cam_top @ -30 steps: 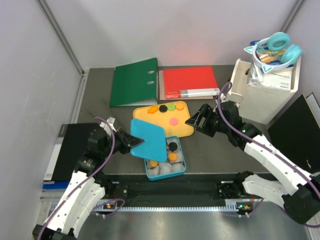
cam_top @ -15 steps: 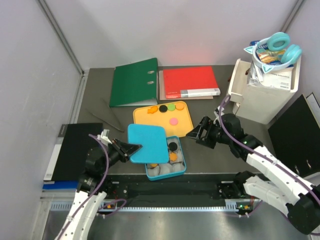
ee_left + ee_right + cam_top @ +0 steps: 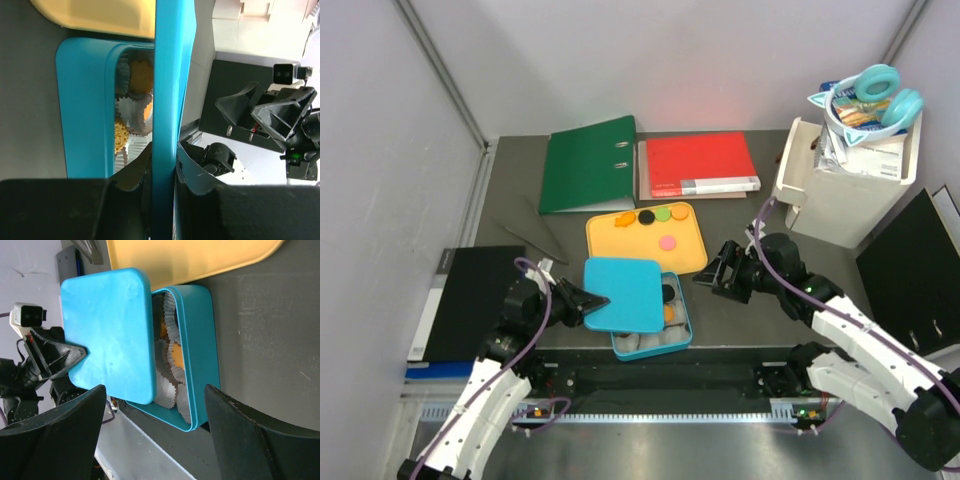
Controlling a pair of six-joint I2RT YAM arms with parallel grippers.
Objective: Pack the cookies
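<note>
Cookies (image 3: 666, 312) sit in crinkled paper cups (image 3: 650, 342) inside the blue tin (image 3: 681, 335) at the near side of the table (image 3: 740, 320). A handful more, black, green, pink and orange, wait on the yellow tray (image 3: 688, 252) just behind it. The left gripper (image 3: 584, 300) pinches the blue lid (image 3: 625, 293) by its left edge, jaws closed narrow on the thin rim. It holds the lid flat over the tin, offset to the left and back, so the tin's right side and near row of cups show. Whether the lid touches the tin's rim cannot be told. Gripping by the edge looks meant to keep the fingers outside the tin as the lid goes on. The right gripper (image 3: 714, 268) hovers just right of the tin, jaws spread wide and holding nothing, seemingly ready to steady the tin. With cookies left on the tray, the packing looks unfinished.
</note>
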